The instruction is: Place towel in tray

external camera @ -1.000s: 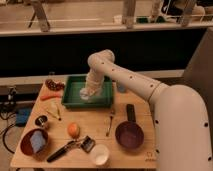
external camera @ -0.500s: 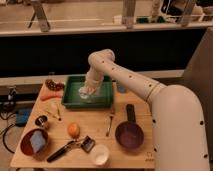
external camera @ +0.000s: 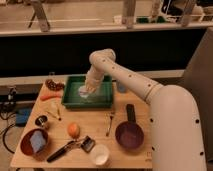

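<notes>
We are seeing something pale at the gripper (external camera: 89,88), which we are holding above the green tray. We are not judging this the release step yet; we are keeping the gripper shut.

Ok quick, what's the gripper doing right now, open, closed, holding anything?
Gripper: shut, above the green tray; whether it grips the towel cannot be told.
</notes>
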### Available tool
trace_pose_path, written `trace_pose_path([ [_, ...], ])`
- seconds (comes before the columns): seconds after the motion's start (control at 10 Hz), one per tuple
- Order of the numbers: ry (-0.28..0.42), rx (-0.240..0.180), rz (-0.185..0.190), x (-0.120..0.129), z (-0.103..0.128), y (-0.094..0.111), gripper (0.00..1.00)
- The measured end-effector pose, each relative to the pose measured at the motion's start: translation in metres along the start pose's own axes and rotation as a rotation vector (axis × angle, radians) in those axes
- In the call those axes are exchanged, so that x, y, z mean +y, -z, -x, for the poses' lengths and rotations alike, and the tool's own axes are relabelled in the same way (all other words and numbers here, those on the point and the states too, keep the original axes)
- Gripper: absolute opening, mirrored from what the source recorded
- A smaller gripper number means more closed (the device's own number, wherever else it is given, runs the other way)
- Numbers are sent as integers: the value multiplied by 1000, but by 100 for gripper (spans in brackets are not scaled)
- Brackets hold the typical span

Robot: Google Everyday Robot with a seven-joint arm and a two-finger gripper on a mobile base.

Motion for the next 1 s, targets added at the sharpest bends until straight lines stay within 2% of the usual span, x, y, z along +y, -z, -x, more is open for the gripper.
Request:
trace_pose_path([
  [1.0,50,-32,-16,-11,-10,-11,0],
])
